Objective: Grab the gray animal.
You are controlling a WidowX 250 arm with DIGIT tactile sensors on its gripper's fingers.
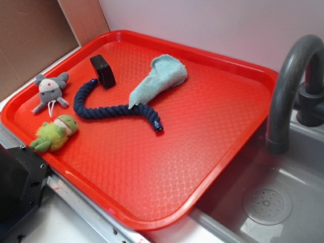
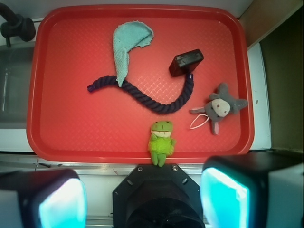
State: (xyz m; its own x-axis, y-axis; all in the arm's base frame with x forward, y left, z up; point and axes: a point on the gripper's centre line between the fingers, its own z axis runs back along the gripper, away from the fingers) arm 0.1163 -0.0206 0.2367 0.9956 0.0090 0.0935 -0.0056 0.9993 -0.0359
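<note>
No writing or brand is readable anywhere. A red plastic tray point(image 1: 202, 131) with a waffle-textured floor holds a small gray plush mouse point(image 1: 50, 91) near one corner, limbs spread, thin white string tail looped beside a fuzzy green plush frog point(image 1: 54, 134). A twisted navy rope point(image 1: 109, 109) curves across the tray, a light blue woven cloth point(image 1: 159, 78) lying over it, a black block point(image 1: 103, 71) at its end. The gripper point(image 2: 142, 202) hangs above the tray's edge, its fingers wide apart and holding nothing.
</note>
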